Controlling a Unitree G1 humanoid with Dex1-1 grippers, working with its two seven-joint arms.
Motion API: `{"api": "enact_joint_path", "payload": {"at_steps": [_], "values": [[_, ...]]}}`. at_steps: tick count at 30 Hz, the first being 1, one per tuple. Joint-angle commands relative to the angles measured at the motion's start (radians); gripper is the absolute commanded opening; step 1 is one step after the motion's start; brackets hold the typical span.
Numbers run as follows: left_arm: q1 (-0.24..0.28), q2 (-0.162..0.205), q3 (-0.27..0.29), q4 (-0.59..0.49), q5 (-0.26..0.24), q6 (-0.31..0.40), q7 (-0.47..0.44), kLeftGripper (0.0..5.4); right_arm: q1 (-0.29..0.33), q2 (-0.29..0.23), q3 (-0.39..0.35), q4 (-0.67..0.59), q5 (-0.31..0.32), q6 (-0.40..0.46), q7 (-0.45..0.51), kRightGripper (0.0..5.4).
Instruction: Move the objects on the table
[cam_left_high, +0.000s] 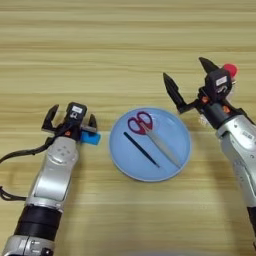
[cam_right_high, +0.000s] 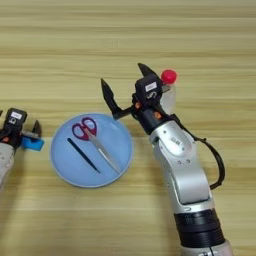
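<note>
Scissors with red plastic handles and silver blades lie flat inside a round pale-blue plate near the middle of the light tan wooden surface, handles toward the far left of the plate and blades running to its near right. A thin dark stick-like mark lies beside them on the plate; what it is cannot be told.

Judged from how things lie, the scissors look already placed, while two things remain off the plate. A small flat blue rectangular strip sits on the bare wood just left of the plate, touching or nearly touching the near finger of the left tool. That tool is spread wide, its two black fingers standing apart with nothing between them, the strip lying beside it and not gripped.

A small clear plastic bottle with a red cap stands upright to the right of the plate, behind the right tool. The right tool is also wide open, one finger pointing toward the plate side and the other up beside the bottle cap; it holds nothing, and the bottle is partly hidden by the wrist block, so whether they touch cannot be told.

As a judgement, roughly a third is done: strip and bottle probably still await moving.
</note>
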Motion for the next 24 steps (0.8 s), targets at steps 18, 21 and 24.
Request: {"api": "enact_joint_path", "payload": {"at_steps": [18,21,24], "values": [[-0.009,-0.024,0.029,-0.062,-0.032,-0.049,-0.014,5.4,-0.002,-0.001,0.007,0.016,-0.005,0.013,0.005,5.36],[-0.009,-0.015,0.032,-0.073,-0.026,-0.052,-0.013,5.4,-0.001,-0.001,0.008,0.016,-0.005,0.012,0.006,5.36],[-0.006,-0.003,0.033,-0.083,-0.02,-0.051,-0.013,5.4,-0.001,-0.001,0.009,0.017,-0.006,0.012,0.006,5.36]]}}
